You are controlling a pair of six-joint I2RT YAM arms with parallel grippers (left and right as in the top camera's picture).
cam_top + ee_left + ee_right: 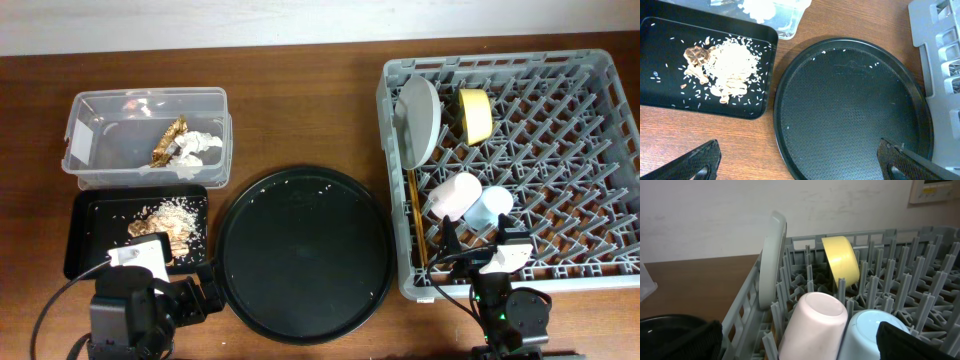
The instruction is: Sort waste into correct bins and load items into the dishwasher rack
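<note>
The clear plastic rectangular tub is sitting rear left, holding the shiny gold-brown wrapper and crumpled white tissue. Before it, the shallow black rectangular tray is carrying brownish-beige food scraps. The large round black tray is lying between that tray and the large square grey plastic rack. Inside the rack, the pale grey-green round plate and small yellow bowl are standing behind the small pink cup and small light-blue cup, with the brown wooden chopsticks lying at their left.
</note>
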